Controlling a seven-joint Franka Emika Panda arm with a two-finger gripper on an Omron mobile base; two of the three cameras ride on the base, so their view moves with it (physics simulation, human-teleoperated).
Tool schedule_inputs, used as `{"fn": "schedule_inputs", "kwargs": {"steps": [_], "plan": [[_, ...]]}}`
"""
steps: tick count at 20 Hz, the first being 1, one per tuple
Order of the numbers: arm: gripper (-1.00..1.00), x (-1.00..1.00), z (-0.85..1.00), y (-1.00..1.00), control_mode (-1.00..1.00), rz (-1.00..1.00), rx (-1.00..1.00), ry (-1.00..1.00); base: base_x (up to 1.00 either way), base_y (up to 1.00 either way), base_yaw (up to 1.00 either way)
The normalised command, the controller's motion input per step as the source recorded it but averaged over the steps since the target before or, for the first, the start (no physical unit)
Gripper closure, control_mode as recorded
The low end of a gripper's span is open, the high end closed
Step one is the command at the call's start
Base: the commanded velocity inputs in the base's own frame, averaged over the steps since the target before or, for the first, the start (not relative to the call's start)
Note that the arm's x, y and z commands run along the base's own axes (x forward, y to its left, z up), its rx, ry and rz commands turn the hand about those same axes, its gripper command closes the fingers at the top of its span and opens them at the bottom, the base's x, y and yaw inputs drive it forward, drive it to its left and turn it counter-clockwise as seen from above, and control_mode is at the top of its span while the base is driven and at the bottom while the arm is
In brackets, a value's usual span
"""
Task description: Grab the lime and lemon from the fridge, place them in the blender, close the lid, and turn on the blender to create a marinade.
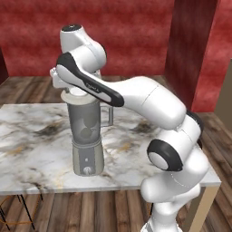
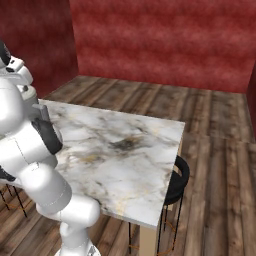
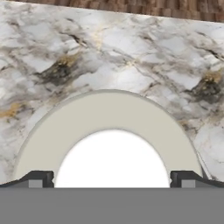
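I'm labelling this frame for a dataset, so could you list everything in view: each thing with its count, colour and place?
blender: one, grey base with front knob, smoky jar, on the marble table near its front edge.
lid: one, white disc, on the jar's mouth, right under the hand.
two round fruits: dim shapes inside the jar, colour unclear.
marble table: one, white with dark veins.
stool: one, black seat, at the table's right side.
gripper: one, dark fingertips, open, either side of the lid.
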Motion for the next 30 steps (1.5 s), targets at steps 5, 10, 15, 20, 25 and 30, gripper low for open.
{"fn": "schedule_inputs", "kwargs": {"steps": [5, 10, 15, 20, 25, 30], "plan": [[1.0, 0.0, -0.25, 0.0, -1.0, 0.0, 0.0, -0.03, 0.0, 0.0, 0.0], [1.0, 0.08, -0.13, 0.0, -1.0, 0.0, 0.0, 0.0, 0.0, 0.0, 0.0], [1.0, -0.07, -0.13, 0.0, -1.0, 0.0, 0.0, -0.04, 0.0, 0.0, 0.0], [1.0, -0.04, -0.04, -0.06, -1.0, 0.0, 0.0, -0.05, 0.0, 0.0, 0.0], [1.0, 0.0, 0.02, 0.0, -1.0, 0.0, 0.0, -0.01, 0.0, 0.0, 0.0], [1.0, 0.0, 0.0, -0.02, -1.0, 0.0, 0.0, 0.0, 0.0, 0.0, 0.0]]}}
